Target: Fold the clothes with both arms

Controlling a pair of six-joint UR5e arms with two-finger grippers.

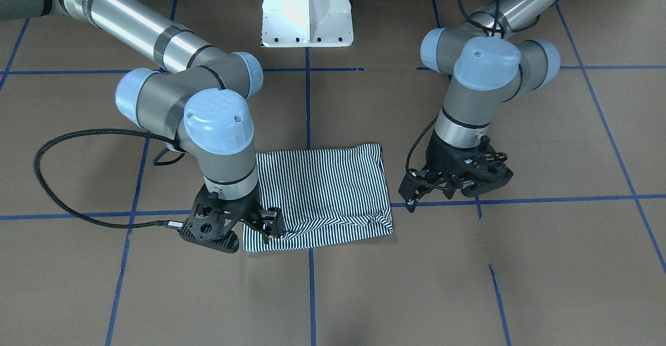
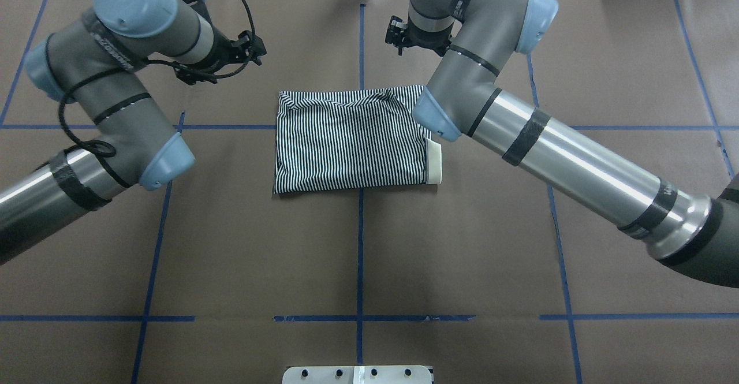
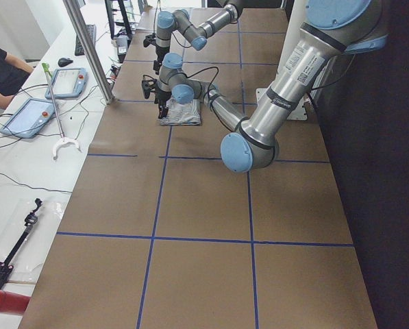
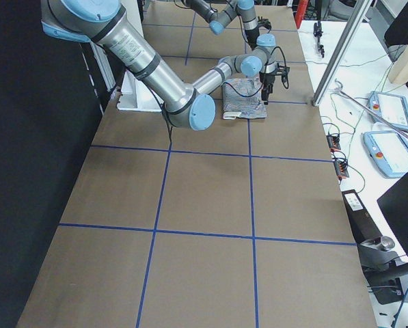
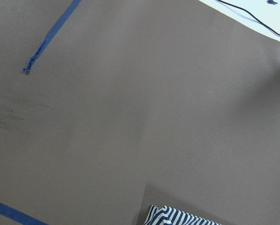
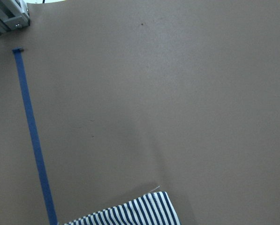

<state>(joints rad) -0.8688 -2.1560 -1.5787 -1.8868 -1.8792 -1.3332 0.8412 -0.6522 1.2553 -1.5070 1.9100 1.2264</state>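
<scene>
- The shirt (image 2: 352, 141) lies flat on the desk (image 2: 462, 257), folded into a compact rectangle with the stripes running across its short side.
- It sits near the desk's middle, over the crossing of two blue tape lines (image 2: 359, 245).
- A strip of cream collar (image 2: 435, 164) shows at the edge nearest the right arm (image 2: 577, 159).
- The edge farthest from the robot's base is rumpled, with a raised crease along it.
- The right gripper (image 1: 265, 226) hangs over the far corner of the shirt on that arm's side. Its fingers stand apart, though I cannot tell how far, and they do not touch the cloth. Its wrist camera catches only a striped corner at the bottom of the view.
- The left gripper (image 1: 416, 195) hovers just beside the opposite far corner, off the cloth, over bare desk. It is wide open.
- The left arm (image 2: 115, 112) is bent at the elbow, clear of the shirt.
</scene>
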